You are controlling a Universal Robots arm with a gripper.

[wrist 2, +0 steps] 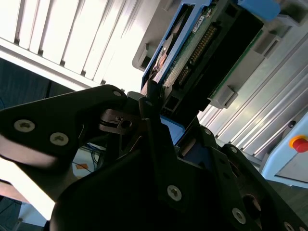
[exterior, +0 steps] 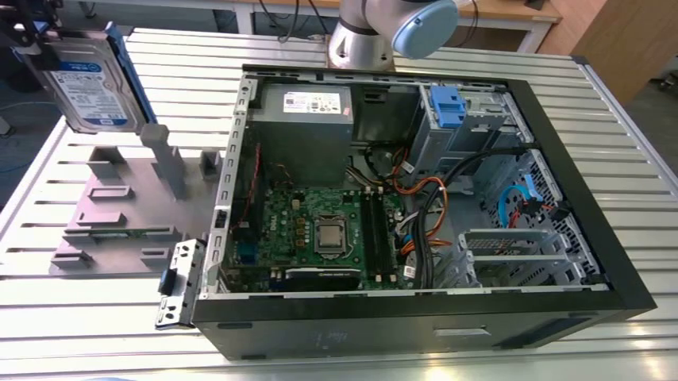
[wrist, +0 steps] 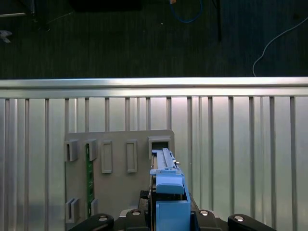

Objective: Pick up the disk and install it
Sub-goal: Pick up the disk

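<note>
The disk (exterior: pixel 94 75), silver with a blue-and-white label and blue side rails, hangs upright in the air at the exterior view's far left, above the grey holder (exterior: pixel 127 206). My gripper (exterior: pixel 30 40) is shut on its upper end. In the second wrist view the black fingers (wrist 2: pixel 151 103) clamp the disk (wrist 2: pixel 202 53) near its connector edge. The first wrist view looks along the disk (wrist: pixel 166 190) edge-on, with its blue rail over the holder (wrist: pixel 118 144) and an unfilled slot (wrist: pixel 159 143) just beyond it.
An open black computer case (exterior: pixel 593 238) lies on the slatted metal table (exterior: pixel 625 119), with the motherboard (exterior: pixel 317 234), a grey power supply (exterior: pixel 307 111), cables and a blue-tabbed drive bay (exterior: pixel 450 107) inside. A green circuit board (wrist: pixel 89 178) stands in the holder. The arm's base (exterior: pixel 387 32) is behind the case.
</note>
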